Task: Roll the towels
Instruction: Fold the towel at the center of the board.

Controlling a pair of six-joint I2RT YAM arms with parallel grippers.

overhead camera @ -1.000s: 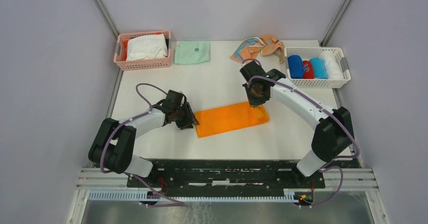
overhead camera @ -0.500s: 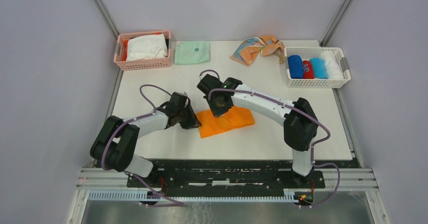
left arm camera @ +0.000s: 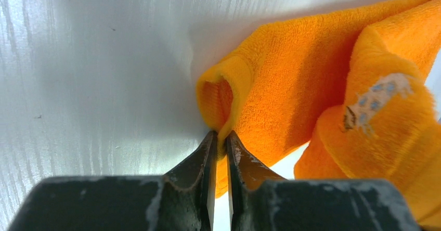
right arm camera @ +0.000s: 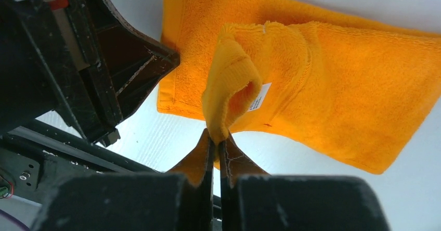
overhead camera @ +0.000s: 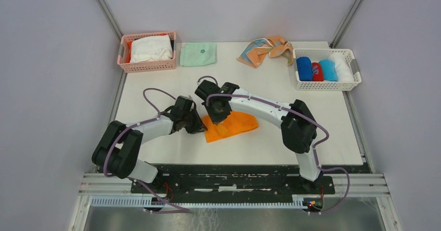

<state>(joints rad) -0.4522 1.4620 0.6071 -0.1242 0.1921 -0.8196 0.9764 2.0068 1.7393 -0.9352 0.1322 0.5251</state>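
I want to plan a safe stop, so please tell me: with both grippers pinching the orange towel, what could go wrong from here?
1. The left gripper pinches only a thin hem of the orange towel, so a pull may slip it free.
2. The right gripper holds its raised end very near the left gripper's body, so the two may collide.
3. The towel lies loosely doubled over, not wound, so the roll may turn out slack.
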